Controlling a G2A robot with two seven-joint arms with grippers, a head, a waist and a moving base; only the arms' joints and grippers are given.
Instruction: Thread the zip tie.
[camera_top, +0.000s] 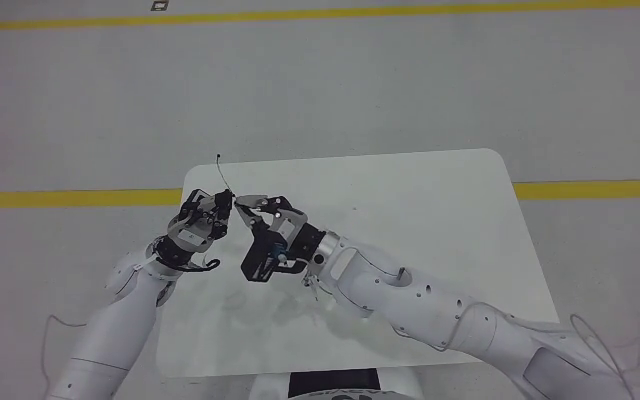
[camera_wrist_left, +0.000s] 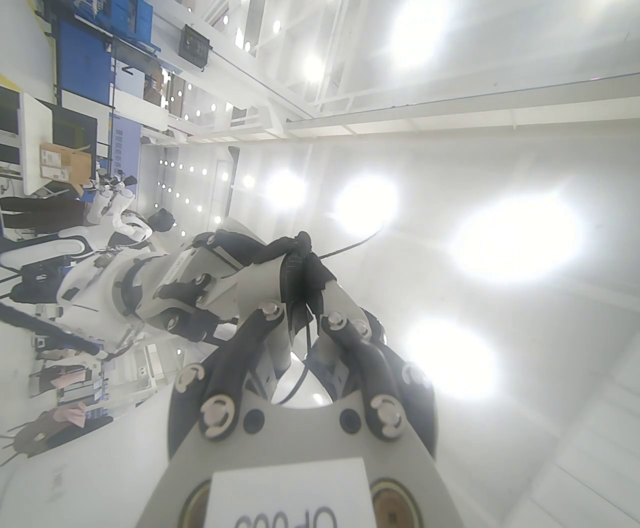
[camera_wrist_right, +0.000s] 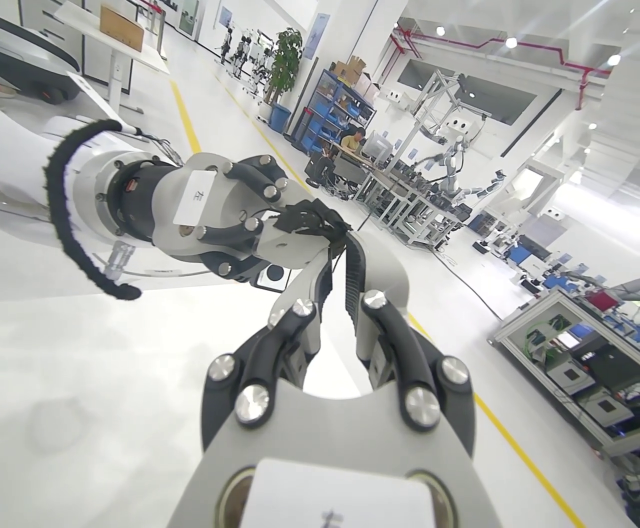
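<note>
Zip tie (camera_top: 224, 176): thin, black, curved strand

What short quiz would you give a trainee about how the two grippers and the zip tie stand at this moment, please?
1. True or false: the zip tie lies flat on the table.
2. Multiple choice: where do the left gripper and the right gripper meet? A) above the table's far left part; B) over its right edge; C) over its near edge.
3. Short answer: which way does the tie's free tail point in the top view?
Key: 1 false, both grippers hold it up; 2 A; 3 away from the robot, toward the table's far edge.
</note>
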